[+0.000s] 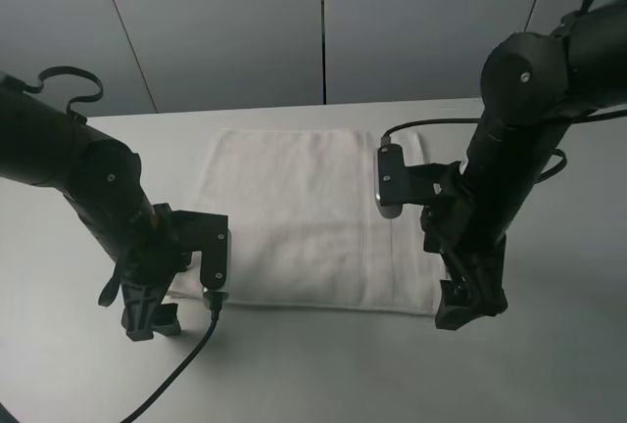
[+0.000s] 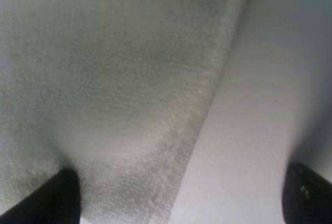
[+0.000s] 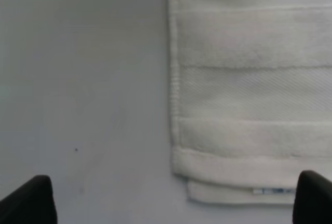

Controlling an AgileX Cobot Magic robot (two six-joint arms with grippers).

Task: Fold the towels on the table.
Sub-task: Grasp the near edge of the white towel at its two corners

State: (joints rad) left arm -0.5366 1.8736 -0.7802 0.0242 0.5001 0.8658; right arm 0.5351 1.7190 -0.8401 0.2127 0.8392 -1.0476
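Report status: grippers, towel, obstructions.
Left gripper open at near-left corner of towel. Right gripper open at near-right corner. Towel flat on table, ungripped. No obstruction seen.

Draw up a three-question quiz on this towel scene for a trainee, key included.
1. True or false: the towel hangs over the edge of the table.
2. Pick one. The left gripper is: A) open, one fingertip at the towel and the other over bare table; B) shut on the towel; C) out of view.
3. Short answer: which arm's wrist view shows the towel's small label?

Key: 1. False, it lies flat on the table. 2. A. 3. The right; the label shows near the towel's corner, and the right gripper is open there.
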